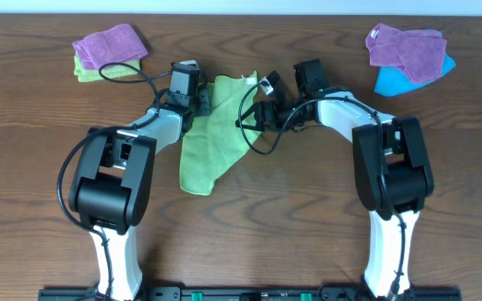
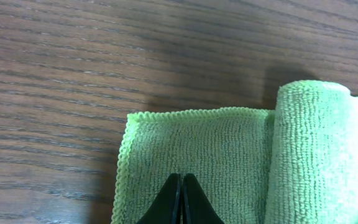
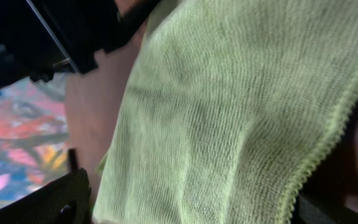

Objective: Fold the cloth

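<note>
The lime-green cloth (image 1: 212, 138) lies rumpled on the wooden table between my two arms, its white tag (image 1: 248, 78) at the far corner. My left gripper (image 1: 192, 102) is at its left far edge. In the left wrist view that gripper (image 2: 182, 178) is shut, tips together on the flat cloth (image 2: 216, 149) near a corner, with a rolled fold (image 2: 309, 143) to the right. No cloth shows between its tips. My right gripper (image 1: 262, 107) is at the right far edge. Its jaws (image 3: 191, 211) stand wide apart, open, with cloth (image 3: 229, 112) spread between them.
A purple towel (image 1: 110, 46) lies on a paler yellow-green folded towel (image 1: 86, 72) at the far left. At the far right, purple towels (image 1: 404, 50) rest on a blue cloth (image 1: 392, 82). Cables loop beside both wrists.
</note>
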`<state>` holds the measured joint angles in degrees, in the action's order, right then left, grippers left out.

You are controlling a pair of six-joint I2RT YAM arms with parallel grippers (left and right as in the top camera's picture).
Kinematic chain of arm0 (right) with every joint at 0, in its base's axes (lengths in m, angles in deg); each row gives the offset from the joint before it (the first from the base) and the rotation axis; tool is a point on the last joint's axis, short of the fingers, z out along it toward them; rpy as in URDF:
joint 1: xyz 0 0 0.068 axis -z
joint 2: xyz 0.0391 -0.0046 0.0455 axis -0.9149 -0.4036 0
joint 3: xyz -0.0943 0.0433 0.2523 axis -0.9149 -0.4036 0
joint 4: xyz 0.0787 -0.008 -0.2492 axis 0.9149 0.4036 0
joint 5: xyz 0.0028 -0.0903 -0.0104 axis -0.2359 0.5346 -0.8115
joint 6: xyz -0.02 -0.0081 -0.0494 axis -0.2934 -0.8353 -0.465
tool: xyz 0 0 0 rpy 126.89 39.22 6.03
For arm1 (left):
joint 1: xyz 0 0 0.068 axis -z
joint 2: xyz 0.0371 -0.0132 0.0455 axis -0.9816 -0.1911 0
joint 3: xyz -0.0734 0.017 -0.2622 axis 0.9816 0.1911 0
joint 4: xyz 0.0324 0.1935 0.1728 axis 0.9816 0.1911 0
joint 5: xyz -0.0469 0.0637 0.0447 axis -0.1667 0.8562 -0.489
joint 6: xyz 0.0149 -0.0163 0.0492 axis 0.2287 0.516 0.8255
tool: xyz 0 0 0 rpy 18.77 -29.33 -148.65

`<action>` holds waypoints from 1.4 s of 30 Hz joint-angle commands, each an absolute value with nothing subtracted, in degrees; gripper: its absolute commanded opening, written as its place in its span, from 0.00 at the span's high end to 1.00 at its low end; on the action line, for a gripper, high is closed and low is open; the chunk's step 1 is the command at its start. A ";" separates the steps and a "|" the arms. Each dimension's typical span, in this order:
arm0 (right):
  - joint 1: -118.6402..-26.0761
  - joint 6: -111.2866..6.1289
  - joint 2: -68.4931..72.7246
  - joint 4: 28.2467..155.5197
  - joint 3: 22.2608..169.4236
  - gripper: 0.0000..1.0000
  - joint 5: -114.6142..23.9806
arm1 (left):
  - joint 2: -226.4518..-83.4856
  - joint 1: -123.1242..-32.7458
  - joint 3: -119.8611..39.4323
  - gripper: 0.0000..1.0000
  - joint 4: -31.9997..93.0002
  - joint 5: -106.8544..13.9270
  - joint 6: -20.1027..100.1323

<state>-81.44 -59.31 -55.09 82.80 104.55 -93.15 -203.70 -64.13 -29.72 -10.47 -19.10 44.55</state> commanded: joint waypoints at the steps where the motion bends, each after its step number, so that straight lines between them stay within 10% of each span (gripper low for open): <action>1: -81.96 -60.32 -56.56 86.56 103.79 0.09 -92.45 | -205.16 -64.31 -29.94 0.94 -9.51 -15.38 44.29; 24: -82.01 -58.81 -34.07 95.46 103.81 0.10 -108.34 | -205.16 -64.31 -29.94 0.94 -9.55 -15.19 44.29; 42: -80.89 -57.76 -16.85 124.96 108.42 0.01 -56.54 | -205.16 -64.31 -29.94 0.95 -9.53 -13.81 44.24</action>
